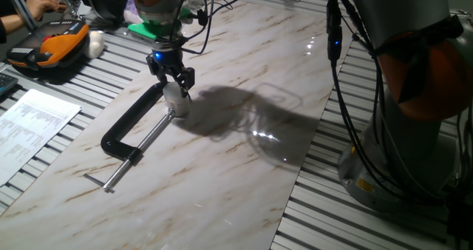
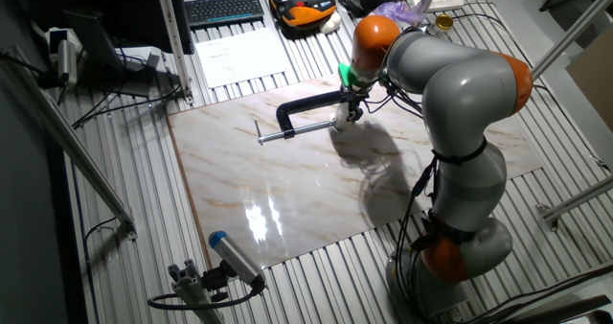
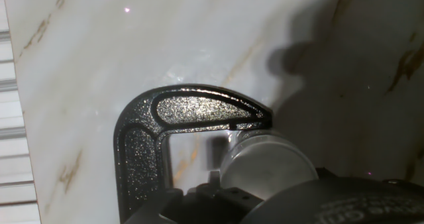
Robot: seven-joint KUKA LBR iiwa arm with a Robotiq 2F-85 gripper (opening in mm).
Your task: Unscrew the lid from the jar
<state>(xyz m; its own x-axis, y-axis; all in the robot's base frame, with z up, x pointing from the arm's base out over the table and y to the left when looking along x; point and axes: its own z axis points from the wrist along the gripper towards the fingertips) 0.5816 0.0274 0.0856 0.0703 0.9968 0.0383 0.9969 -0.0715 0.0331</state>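
The jar (image 1: 177, 106) is seen standing on the marble tabletop (image 1: 244, 176), touching the jaw end of the black clamp (image 1: 137, 124), whose screw bar runs off toward 7 o'clock. The lid (image 1: 175, 92) is seated on top of the jar. The fingers (image 1: 188, 78) are closed around the lid from above. In the hand view the lid (image 3: 265, 164) is seen at 5 o'clock, just beside the clamp's curved frame (image 3: 165, 128). An orange case (image 1: 55, 46) is placed well apart at 10 o'clock.
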